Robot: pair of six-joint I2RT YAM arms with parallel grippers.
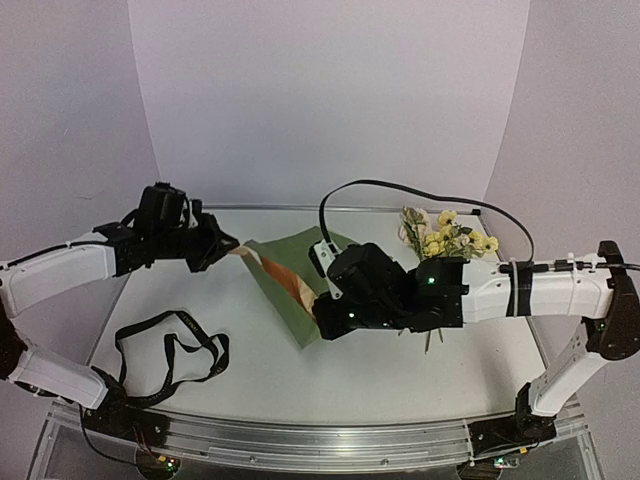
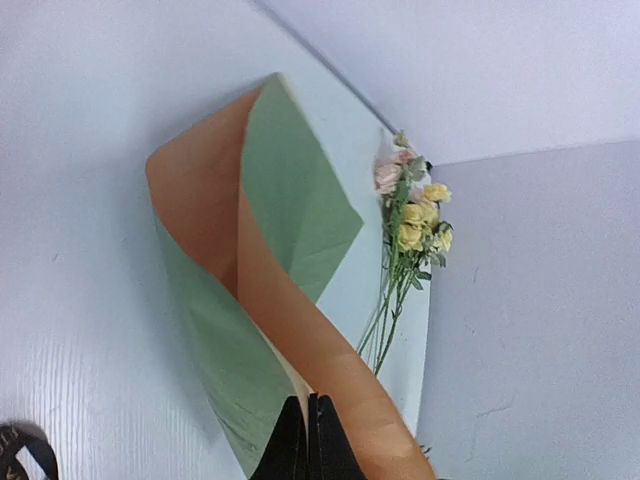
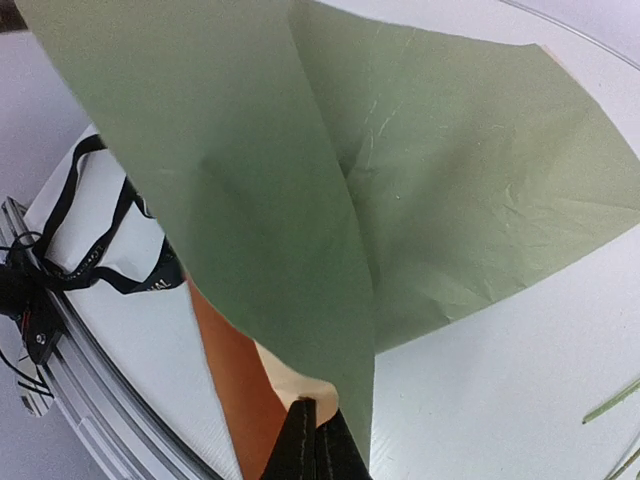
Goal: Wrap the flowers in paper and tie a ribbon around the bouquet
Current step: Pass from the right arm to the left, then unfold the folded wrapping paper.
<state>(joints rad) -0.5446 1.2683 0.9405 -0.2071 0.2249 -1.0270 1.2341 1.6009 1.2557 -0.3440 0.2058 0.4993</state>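
The paper (image 1: 289,264) lies curled across the middle of the table, olive green on one face and tan on the other. My left gripper (image 1: 232,244) is shut on its left corner; in the left wrist view the fingers (image 2: 308,402) pinch the tan edge of the paper (image 2: 290,200). My right gripper (image 1: 319,323) is shut on the folded edge, with its tips (image 3: 318,408) clamped on the paper (image 3: 440,190). The flowers (image 1: 447,238) lie loose on the table at the back right, apart from the paper, and the flowers (image 2: 410,222) also show beyond the sheet. The ribbon (image 1: 168,350) lies looped at the front left.
A metal rail (image 1: 320,440) runs along the table's near edge. White backdrop walls close the back and both sides. A black cable (image 1: 400,186) arcs over the right arm. The ribbon (image 3: 100,250) lies close to the rail (image 3: 70,370) in the right wrist view.
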